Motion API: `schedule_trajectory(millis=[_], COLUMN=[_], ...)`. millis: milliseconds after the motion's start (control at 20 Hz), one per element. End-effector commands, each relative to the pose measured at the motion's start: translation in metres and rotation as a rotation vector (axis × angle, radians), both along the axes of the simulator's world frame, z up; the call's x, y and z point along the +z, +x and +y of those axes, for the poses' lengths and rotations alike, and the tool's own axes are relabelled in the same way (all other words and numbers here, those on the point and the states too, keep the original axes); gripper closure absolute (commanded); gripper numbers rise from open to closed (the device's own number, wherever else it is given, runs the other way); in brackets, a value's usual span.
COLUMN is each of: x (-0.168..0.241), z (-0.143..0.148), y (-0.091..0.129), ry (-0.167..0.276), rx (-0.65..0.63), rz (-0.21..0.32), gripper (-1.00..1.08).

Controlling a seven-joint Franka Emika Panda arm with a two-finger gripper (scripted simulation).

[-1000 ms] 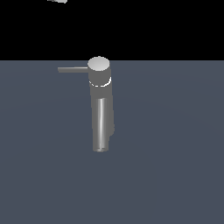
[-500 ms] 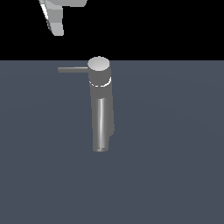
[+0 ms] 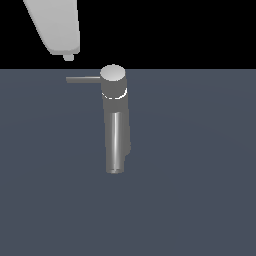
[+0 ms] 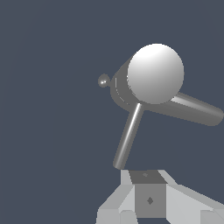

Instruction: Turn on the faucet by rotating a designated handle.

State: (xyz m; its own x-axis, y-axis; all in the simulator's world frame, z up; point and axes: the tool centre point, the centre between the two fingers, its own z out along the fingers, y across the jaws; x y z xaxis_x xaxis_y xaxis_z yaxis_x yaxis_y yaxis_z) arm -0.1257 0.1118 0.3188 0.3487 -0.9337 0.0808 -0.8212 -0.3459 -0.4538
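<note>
The faucet [image 3: 116, 120] stands a little above the middle of the exterior frame on a flat dark blue-grey floor [image 3: 200, 190], its round pale cap [image 3: 113, 74] at the top and its spout [image 3: 115, 145] running down toward the lower centre. The handle [image 3: 83, 79], a thin grey rod, sticks out level from just under the cap toward the exterior view's left. In the upper left of that frame the white gripper [image 3: 68, 57] hangs above the handle's free end, near it but apart, with a gap between. Whether its jaws are spread or pressed together cannot be told. The wrist view shows the cap [image 4: 155, 73] large and bright, the handle [image 4: 129, 136] slanting toward the gripper's pale body [image 4: 148, 199], the spout [image 4: 192, 109] off the other way.
</note>
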Motion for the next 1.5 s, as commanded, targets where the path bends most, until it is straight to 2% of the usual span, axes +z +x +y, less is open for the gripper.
schedule_trajectory(millis=[0, 350, 700, 1450], x=[-0.006, -0.017, -0.023, -0.027], z=[0.003, 0.008, 0.008, 0.007], y=[0.012, 0.041, 0.06, 0.07], ry=[0.021, 0.067, 0.092, 0.101], rx=[-0.054, -0.178, -0.257, -0.3], rz=[-0.019, -0.063, -0.089, -0.103], gripper=[1.08, 1.08, 1.08, 1.08])
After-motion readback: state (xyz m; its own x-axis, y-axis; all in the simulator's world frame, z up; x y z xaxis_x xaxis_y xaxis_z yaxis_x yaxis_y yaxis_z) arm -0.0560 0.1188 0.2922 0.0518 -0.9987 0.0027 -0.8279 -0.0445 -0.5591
